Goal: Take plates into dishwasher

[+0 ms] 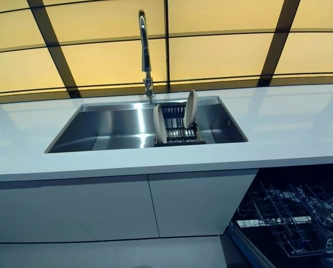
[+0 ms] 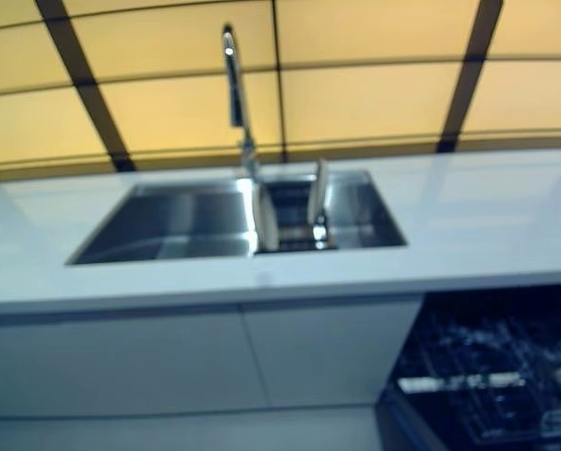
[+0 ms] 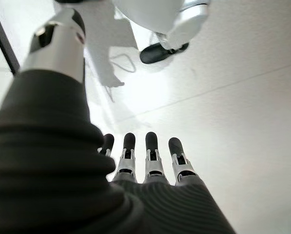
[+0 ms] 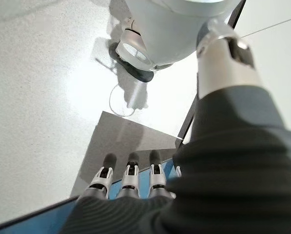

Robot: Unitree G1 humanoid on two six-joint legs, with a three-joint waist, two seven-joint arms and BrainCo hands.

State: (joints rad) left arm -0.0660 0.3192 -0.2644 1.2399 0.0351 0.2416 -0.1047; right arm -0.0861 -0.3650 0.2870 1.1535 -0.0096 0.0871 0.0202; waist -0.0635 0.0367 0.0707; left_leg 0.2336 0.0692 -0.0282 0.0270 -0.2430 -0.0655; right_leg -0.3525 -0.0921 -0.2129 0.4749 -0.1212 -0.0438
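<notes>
Two beige plates stand on edge in a dark wire rack (image 1: 177,134) inside the steel sink (image 1: 99,131): one plate (image 1: 159,123) at the rack's front left, the other plate (image 1: 190,108) at its back right. Below the counter at the lower right, the dishwasher's wire basket (image 1: 292,215) is pulled out. Neither hand shows in the eye views. My left hand (image 3: 150,161) hangs over the pale floor with straight fingers and holds nothing. My right hand (image 4: 130,178) also points down at the floor, fingers straight and empty.
A tall chrome faucet (image 1: 145,53) rises behind the sink. The white countertop (image 1: 289,123) runs across the view, with white cabinet doors (image 1: 127,206) under it. Yellow panels with dark frames fill the wall behind.
</notes>
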